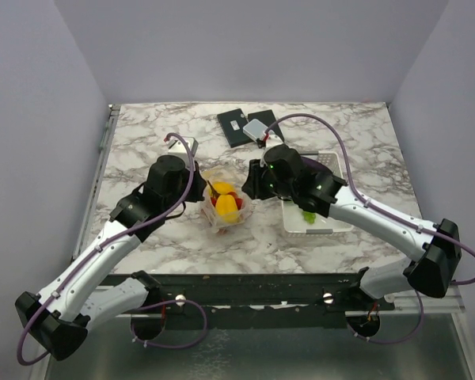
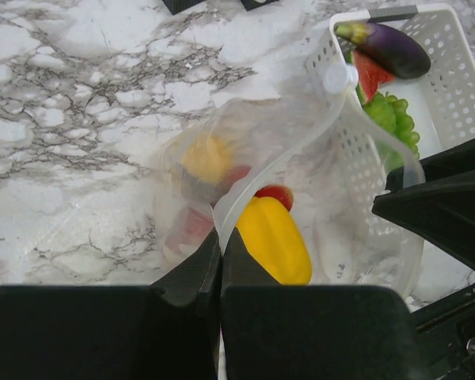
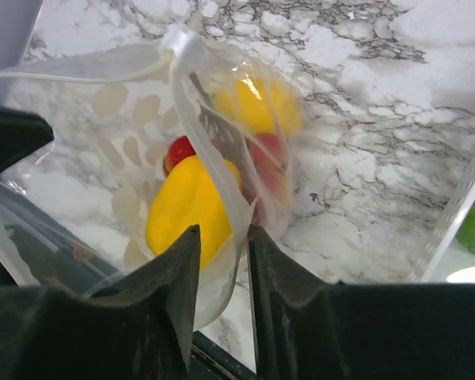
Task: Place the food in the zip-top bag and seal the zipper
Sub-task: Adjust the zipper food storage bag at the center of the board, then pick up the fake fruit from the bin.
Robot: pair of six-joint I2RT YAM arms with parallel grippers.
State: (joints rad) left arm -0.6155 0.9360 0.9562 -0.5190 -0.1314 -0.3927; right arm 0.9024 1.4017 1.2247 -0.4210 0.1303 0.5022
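The zip-top bag point(image 1: 226, 204) stands open in the middle of the table with a long yellow piece point(image 2: 273, 237), a lemon point(image 2: 207, 157) and a strawberry point(image 2: 275, 194) inside. My left gripper point(image 2: 220, 237) is shut on the zipper point(image 2: 289, 154) at the bag's near-left rim. My right gripper point(image 3: 223, 233) stands open, its jaws a little apart on either side of the opposite rim point(image 3: 214, 158). An eggplant point(image 2: 388, 47), a watermelon slice point(image 2: 370, 73) and grapes point(image 2: 392, 119) lie in the white basket point(image 2: 451, 16).
The white basket point(image 1: 336, 226) sits right of the bag, under my right arm. Two flat dark and grey items point(image 1: 237, 127) lie at the back of the table. The table's front edge is near.
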